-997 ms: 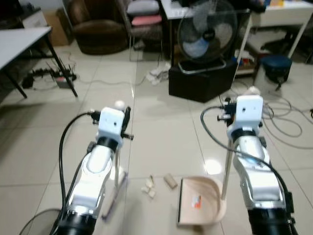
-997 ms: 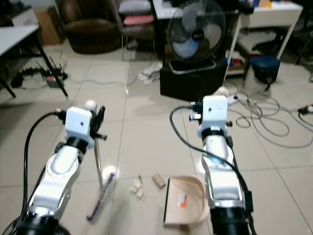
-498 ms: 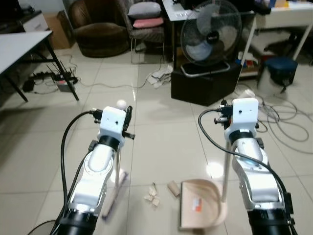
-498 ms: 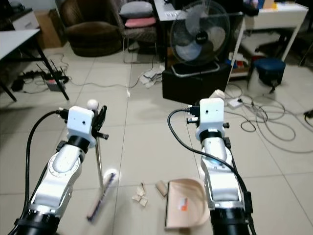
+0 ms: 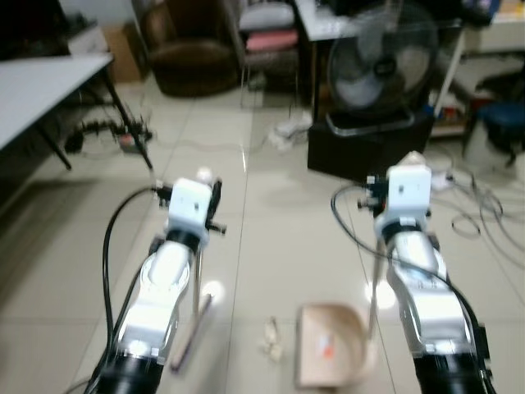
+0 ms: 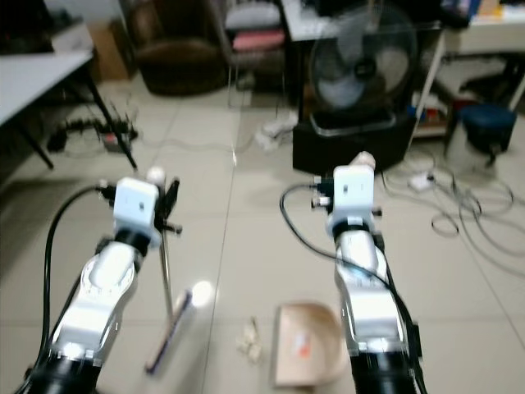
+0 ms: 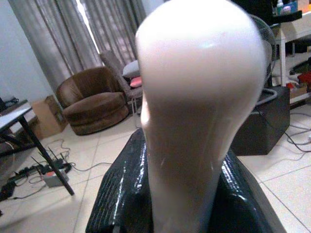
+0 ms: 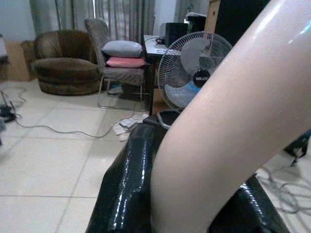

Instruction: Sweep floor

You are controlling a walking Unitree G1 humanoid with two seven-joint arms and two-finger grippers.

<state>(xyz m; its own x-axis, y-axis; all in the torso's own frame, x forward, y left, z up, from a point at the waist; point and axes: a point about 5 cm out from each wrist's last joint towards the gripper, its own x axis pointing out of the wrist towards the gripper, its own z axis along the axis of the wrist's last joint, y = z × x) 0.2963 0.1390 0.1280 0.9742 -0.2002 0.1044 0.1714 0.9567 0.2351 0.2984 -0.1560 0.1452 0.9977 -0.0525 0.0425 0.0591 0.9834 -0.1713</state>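
Since the earlier frames the whole head view has slid and gone blurry, so the camera has moved; against the dustpan, the scraps now lie closer together and the separate piece that sat nearest the pan's open edge can no longer be made out. Both arms hold much the same pose as before.

The left gripper (image 7: pixel 194 204) is clamped on the broom (image 5: pixel 197 279), its black fingers (image 7: pixel 121 194) pressed against the pale rounded knob at the top of the handle. The broom's long axis runs nearly upright, leaning a little: the knob is up by the left wrist, the thin shaft drops down to the floor, and the brush head lies on the tiles as a long narrow strip running toward the robot and slightly to its left.

The right gripper (image 8: pixel 194 204) is closed on the dustpan handle (image 5: pixel 373 287), a thin pole standing close to vertical with its pale top end at the right wrist. At its foot the beige dustpan (image 6: pixel 308 353) is held just above the floor, its straight open edge facing the robot's left, toward the debris (image 6: pixel 248 341). Those small pale scraps lie on the tiles between the brush head and the pan, just beside the pan's mouth
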